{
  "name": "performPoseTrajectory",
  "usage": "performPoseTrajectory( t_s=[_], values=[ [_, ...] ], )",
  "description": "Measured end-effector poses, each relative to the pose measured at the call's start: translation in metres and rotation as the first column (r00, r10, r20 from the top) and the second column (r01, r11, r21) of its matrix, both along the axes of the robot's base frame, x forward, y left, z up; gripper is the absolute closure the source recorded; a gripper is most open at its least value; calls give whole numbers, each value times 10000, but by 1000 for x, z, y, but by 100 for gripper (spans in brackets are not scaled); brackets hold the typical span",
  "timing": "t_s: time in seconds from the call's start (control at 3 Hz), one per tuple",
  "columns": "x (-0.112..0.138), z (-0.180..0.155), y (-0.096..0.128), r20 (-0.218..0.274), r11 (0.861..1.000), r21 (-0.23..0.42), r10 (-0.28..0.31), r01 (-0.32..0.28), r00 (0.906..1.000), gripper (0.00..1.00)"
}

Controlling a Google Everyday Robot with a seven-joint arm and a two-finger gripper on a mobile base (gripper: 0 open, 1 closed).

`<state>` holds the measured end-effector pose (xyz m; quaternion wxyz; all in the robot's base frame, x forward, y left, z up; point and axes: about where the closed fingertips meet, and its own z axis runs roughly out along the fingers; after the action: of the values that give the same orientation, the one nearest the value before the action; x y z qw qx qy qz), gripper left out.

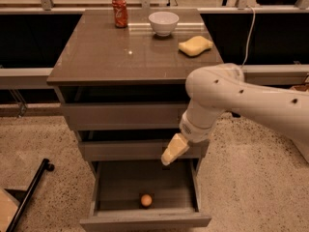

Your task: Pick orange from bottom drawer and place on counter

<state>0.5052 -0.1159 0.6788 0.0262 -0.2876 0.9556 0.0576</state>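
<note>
The orange (pixel 146 200) lies in the open bottom drawer (pixel 145 220), near the drawer's front wall, on the grey tray. The counter (pixel 116 57) is the glossy grey-brown top of the cabinet. My gripper (pixel 174 150) hangs from the white arm in front of the middle drawer, above the right part of the open drawer, up and to the right of the orange and apart from it. Nothing shows in it.
On the counter stand a red soda can (pixel 119 11), a white bowl (pixel 163 23) and a yellow sponge (pixel 195 46). A black bar (pixel 29 192) leans on the floor at the left. The white arm (pixel 241 100) crosses the cabinet's right side.
</note>
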Motion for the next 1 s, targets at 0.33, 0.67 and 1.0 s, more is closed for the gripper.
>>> performPoseTrajectory(
  t_s=[0.33, 0.67, 1.0],
  values=[
    [-1, -68, 0, -561, 9906, 294, -1316, 1333, 9897, 0],
    [-1, -68, 0, -550, 9906, 300, -1320, 1338, 9897, 0],
    [-8, -112, 6, -1183, 9813, 654, -1724, 1809, 9779, 0]
  ],
)
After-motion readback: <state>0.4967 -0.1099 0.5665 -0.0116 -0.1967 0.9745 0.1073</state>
